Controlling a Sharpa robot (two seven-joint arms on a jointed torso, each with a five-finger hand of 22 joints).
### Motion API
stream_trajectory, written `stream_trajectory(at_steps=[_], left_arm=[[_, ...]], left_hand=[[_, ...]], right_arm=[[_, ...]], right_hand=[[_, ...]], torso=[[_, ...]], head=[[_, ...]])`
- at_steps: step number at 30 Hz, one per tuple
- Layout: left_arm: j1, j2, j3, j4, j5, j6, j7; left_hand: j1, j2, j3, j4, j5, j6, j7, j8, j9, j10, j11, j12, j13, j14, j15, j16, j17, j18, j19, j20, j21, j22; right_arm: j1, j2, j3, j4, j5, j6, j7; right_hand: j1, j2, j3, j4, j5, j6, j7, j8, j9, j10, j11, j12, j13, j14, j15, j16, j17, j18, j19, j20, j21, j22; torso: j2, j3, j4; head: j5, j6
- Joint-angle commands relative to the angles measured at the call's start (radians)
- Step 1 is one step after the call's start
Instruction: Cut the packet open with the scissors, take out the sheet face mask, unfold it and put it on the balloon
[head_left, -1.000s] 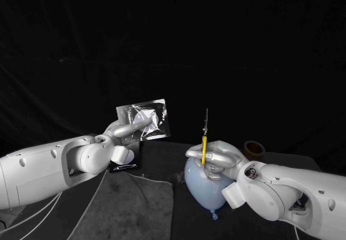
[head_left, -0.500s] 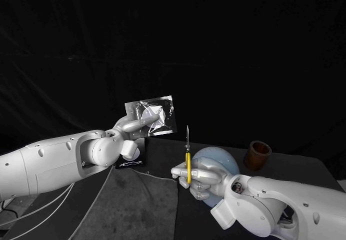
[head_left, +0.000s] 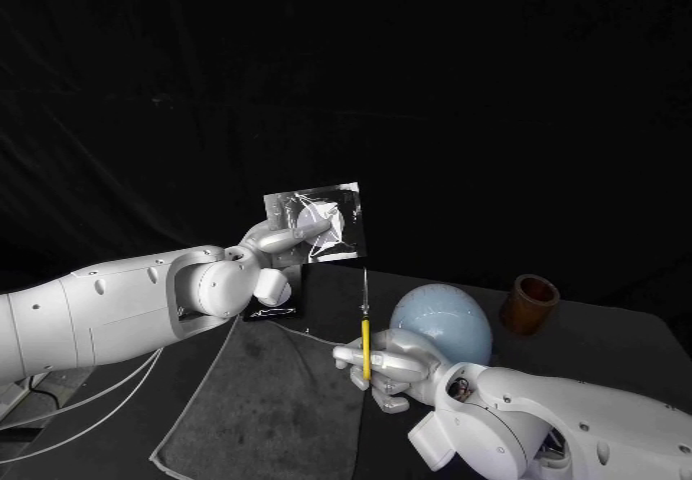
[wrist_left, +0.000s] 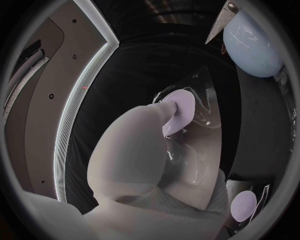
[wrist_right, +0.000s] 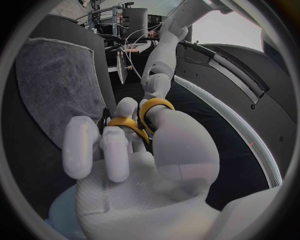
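Packet (head_left: 320, 222) is held up in the air by left hand (head_left: 274, 243), pinched across its left side. The packet is clear, crinkled, roughly upright and slightly tilted, with a pale round print on its face. In the left wrist view a fingertip (wrist_left: 178, 107) is pressed flat onto that print.

Scissors (head_left: 365, 335) are gripped by right hand (head_left: 382, 365); in the right wrist view fingers are seen hooked through the yellow handle loops. Blades are pointed straight up, the tip just below the packet's lower edge and apart from it. Whether the blades are parted cannot be told.

Balloon (head_left: 444, 322), pale blue, is seen just behind the right hand; what it rests on is hidden by the arm. Brown cup (head_left: 531, 303) stands just beside the balloon, on the side away from the scissors.

Grey cloth (head_left: 260, 400) is spread over the near part of the black table (head_left: 606, 340), under both arms, its edges slightly rumpled. A second small packet (head_left: 271, 312) lies flat at the cloth's far edge, below the left hand. White cables (head_left: 87, 400) hang under the left arm. Black draped backdrop (head_left: 346, 100) is hung behind the table, in folds.
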Motion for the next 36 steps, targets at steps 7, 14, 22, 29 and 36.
stream_trajectory(at_steps=[7, 14, 22, 29, 36], left_arm=[[0.001, -0.012, 0.001, 0.017, -0.003, 0.026, -0.031], [0.001, -0.018, 0.001, 0.025, -0.006, 0.03, -0.037], [0.001, -0.017, 0.001, 0.029, -0.007, 0.034, -0.04], [0.001, -0.017, 0.001, 0.03, -0.007, 0.034, -0.04], [0.001, -0.02, 0.001, 0.034, -0.007, 0.034, -0.041]], left_hand=[[-0.01, 0.005, 0.005, -0.008, 0.004, -0.002, 0.003, 0.004, 0.034, 0.006, -0.002, -0.003, 0.0, 0.004, -0.002, -0.006, 0.002, 0.021, 0.007, -0.002, 0.007, 0.0], [-0.012, 0.005, 0.006, -0.01, 0.004, -0.003, 0.004, 0.005, 0.034, 0.006, -0.002, -0.003, 0.0, 0.004, -0.002, -0.006, 0.002, 0.021, 0.007, -0.002, 0.008, 0.0], [-0.013, 0.004, 0.008, -0.012, 0.004, -0.003, 0.004, 0.005, 0.035, 0.006, -0.002, -0.003, 0.0, 0.004, -0.002, -0.006, 0.003, 0.021, 0.007, -0.003, 0.008, 0.0], [-0.015, 0.004, 0.01, -0.014, 0.004, -0.003, 0.005, 0.006, 0.035, 0.007, -0.002, -0.003, 0.0, 0.005, -0.002, -0.006, 0.003, 0.021, 0.007, -0.003, 0.009, 0.0], [-0.016, 0.004, 0.011, -0.015, 0.004, -0.003, 0.005, 0.006, 0.036, 0.007, -0.002, -0.002, 0.0, 0.006, -0.002, -0.005, 0.004, 0.021, 0.008, -0.003, 0.009, 0.0]], right_arm=[[-0.006, 0.007, 0.001, -0.018, -0.081, -0.075, 0.025], [-0.007, 0.011, 0.002, -0.022, -0.102, -0.077, 0.03], [-0.007, 0.02, 0.002, -0.027, -0.132, -0.046, 0.007], [-0.007, 0.026, 0.002, -0.028, -0.15, -0.031, -0.006], [-0.008, 0.026, 0.003, -0.027, -0.157, -0.039, -0.001]], right_hand=[[-0.012, -0.052, -0.113, 0.073, -0.025, -0.062, 0.042, -0.136, -0.091, -0.034, -0.038, 0.033, -0.285, 0.075, 0.034, -0.054, 0.135, 0.019, -0.048, 0.03, -0.091, 0.163], [0.005, -0.051, -0.208, 0.122, -0.032, -0.069, 0.059, -0.181, -0.133, -0.037, -0.019, -0.174, -0.5, 0.074, 0.049, -0.059, 0.123, 0.023, -0.053, 0.044, -0.112, 0.157], [0.011, -0.053, -0.295, 0.168, -0.035, -0.096, 0.081, -0.209, -0.154, -0.074, 0.002, -0.268, -0.601, 0.069, 0.067, -0.065, 0.109, 0.028, -0.066, 0.059, -0.141, 0.15], [0.015, -0.048, -0.362, 0.197, -0.036, -0.107, 0.09, -0.216, -0.159, -0.085, 0.012, -0.306, -0.657, 0.067, 0.076, -0.066, 0.105, 0.03, -0.071, 0.068, -0.151, 0.147], [0.029, -0.031, -0.397, 0.197, -0.036, -0.09, 0.084, -0.206, -0.156, -0.06, 0.007, -0.306, -0.678, 0.068, 0.072, -0.064, 0.108, 0.03, -0.067, 0.067, -0.145, 0.149]], torso=[[-0.001, -0.0001, -0.0004], [-0.001, 0.0, -0.0012], [-0.002, -0.0004, -0.0008], [-0.001, -0.0005, -0.0007], [-0.001, 0.0003, -0.0009]], head=[[0.004, -0.004], [0.001, -0.001], [0.002, -0.003], [0.002, -0.004], [0.0, -0.004]])
